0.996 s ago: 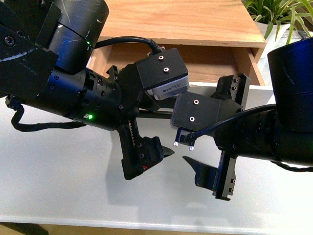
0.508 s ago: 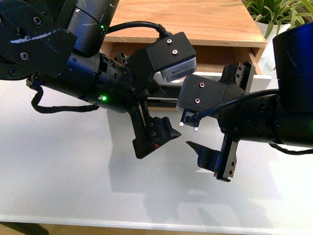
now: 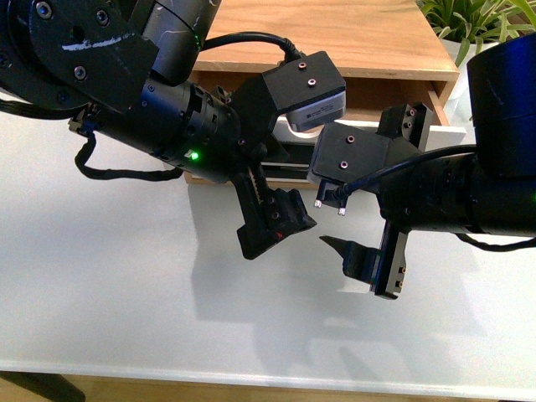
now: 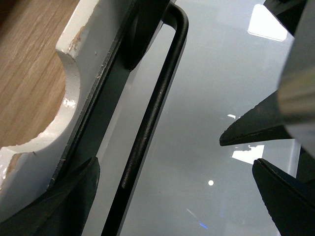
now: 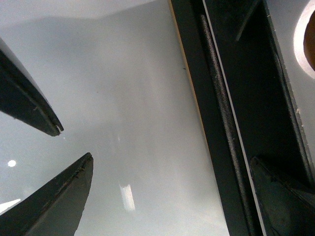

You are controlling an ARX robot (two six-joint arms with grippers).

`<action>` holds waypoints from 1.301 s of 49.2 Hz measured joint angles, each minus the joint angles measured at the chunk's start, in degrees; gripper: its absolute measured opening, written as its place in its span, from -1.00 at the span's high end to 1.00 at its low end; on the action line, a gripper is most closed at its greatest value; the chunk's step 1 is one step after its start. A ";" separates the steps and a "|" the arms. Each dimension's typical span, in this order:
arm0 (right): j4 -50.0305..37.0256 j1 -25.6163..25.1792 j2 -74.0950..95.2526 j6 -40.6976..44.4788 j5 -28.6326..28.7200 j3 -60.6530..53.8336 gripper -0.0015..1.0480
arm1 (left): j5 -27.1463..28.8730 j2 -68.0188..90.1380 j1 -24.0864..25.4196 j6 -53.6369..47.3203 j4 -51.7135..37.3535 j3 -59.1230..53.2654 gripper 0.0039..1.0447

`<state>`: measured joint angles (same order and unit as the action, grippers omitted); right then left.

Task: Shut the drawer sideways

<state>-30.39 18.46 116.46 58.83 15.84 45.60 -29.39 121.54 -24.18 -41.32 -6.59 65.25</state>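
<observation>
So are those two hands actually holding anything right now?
Nothing. The left hand and right hand are both open; the black handle of the drawer passes between their fingers, unclamped.

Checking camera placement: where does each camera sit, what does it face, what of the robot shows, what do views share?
Front: on the body between the arms, facing the table and open drawer; left arm, right arm show.
Left wrist: on that wrist, facing the drawer's notch and bar handle; open left pincer shows.
Right wrist: on that wrist, facing the handle; open right pincer shows.
Shared: both wrist views catch the handle.
</observation>
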 joint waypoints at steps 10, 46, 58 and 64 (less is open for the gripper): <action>1.49 -0.74 0.76 0.61 0.92 1.95 -0.83 | 0.39 1.29 0.00 0.20 1.44 2.45 -0.83; -3.43 -3.34 3.56 2.73 -3.19 6.25 -0.83 | 5.38 6.99 1.22 -3.04 -4.24 7.87 -0.83; -3.30 -4.20 5.75 2.97 -3.08 9.84 -0.83 | 6.45 9.20 1.49 -2.69 -3.89 11.76 -0.83; -3.41 -4.61 7.06 3.04 -4.04 12.02 -0.83 | 7.87 10.75 1.62 -1.60 -3.91 14.56 -0.83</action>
<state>-33.80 13.85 123.52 61.87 11.79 57.63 -21.52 132.29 -22.57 -42.92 -10.50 79.81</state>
